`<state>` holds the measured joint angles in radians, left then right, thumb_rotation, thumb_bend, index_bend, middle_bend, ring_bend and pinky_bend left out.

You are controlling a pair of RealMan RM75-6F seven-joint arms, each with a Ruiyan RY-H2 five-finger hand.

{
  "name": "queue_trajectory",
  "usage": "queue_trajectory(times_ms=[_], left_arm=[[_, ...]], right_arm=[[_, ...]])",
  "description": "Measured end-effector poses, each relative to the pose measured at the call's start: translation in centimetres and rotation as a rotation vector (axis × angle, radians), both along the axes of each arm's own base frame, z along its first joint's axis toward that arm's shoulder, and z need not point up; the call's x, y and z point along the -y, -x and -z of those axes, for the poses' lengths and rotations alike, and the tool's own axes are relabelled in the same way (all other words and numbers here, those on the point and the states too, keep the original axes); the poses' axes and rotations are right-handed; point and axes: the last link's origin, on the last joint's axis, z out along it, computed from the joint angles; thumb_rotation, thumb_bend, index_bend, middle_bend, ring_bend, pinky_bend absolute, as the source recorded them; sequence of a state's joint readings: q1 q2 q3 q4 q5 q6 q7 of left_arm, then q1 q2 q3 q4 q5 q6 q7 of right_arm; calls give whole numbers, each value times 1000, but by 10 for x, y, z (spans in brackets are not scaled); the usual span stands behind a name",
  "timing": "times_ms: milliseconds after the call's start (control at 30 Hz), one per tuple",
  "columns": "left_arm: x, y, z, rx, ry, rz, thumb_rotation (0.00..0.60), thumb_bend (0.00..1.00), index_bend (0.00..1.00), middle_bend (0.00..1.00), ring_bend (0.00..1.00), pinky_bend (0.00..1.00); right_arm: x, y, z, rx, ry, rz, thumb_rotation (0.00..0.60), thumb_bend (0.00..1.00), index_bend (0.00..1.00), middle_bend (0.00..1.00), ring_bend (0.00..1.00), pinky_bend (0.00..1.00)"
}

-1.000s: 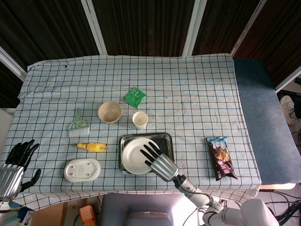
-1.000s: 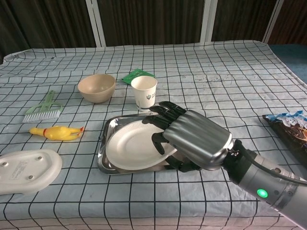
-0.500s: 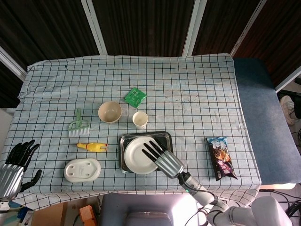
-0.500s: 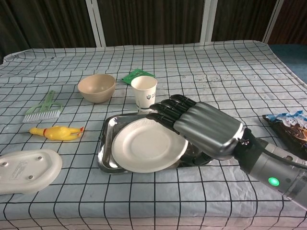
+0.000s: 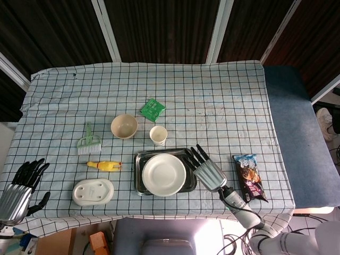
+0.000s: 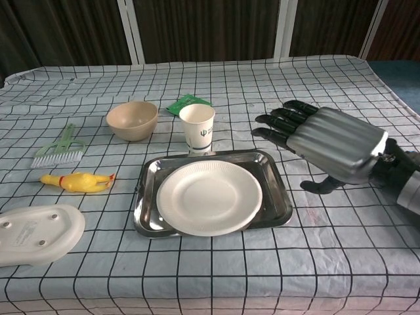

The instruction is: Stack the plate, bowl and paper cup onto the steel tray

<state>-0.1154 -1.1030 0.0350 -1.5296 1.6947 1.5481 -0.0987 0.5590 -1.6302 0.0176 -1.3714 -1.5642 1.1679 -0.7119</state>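
A white paper plate (image 5: 164, 174) (image 6: 209, 197) lies flat in the steel tray (image 5: 139, 186) (image 6: 275, 189) near the table's front edge. Behind the tray stand a beige bowl (image 5: 124, 126) (image 6: 132, 119) and a white paper cup (image 5: 158, 135) (image 6: 197, 126), both upright on the cloth. My right hand (image 5: 207, 170) (image 6: 327, 141) hovers just right of the tray with its fingers stretched out and holds nothing. At the front left corner my left hand (image 5: 20, 188) hangs off the table, fingers apart and empty; the chest view does not show it.
A green brush (image 5: 88, 140) (image 6: 59, 149), a yellow rubber chicken (image 5: 104, 165) (image 6: 76, 180) and a white oval lid (image 5: 93, 192) (image 6: 36, 233) lie left of the tray. A green packet (image 5: 152, 109) (image 6: 186, 104) sits behind the cup, and a dark snack bag (image 5: 249, 178) lies at the right.
My right hand let go of the plate and drew away to the right and up. The plate settled flat in the tray, shifted a little to the right.
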Motion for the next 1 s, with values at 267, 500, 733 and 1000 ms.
queue_trajectory(times_ms=[267,500,733,1000], left_arm=[[-13,-17,19,21,74,95,600,406,10,0,0,42],[-48,-51,55,39,163,193,600,406,41,2,0,42],[-91,-92,87,64,133,205,600,406,206,3,0,42],[-121,-138,132,33,116,263,600,392,199,0,0,23]], right_arm=[[-40,50,-72,70,128,146,600,161,0,0,0,0],[-93,110,-130,165,196,354,600,161,0,0,0,0],[-116,142,-163,299,215,445,600,161,0,0,0,0],[-121,150,-187,340,265,459,600,161,0,0,0,0]])
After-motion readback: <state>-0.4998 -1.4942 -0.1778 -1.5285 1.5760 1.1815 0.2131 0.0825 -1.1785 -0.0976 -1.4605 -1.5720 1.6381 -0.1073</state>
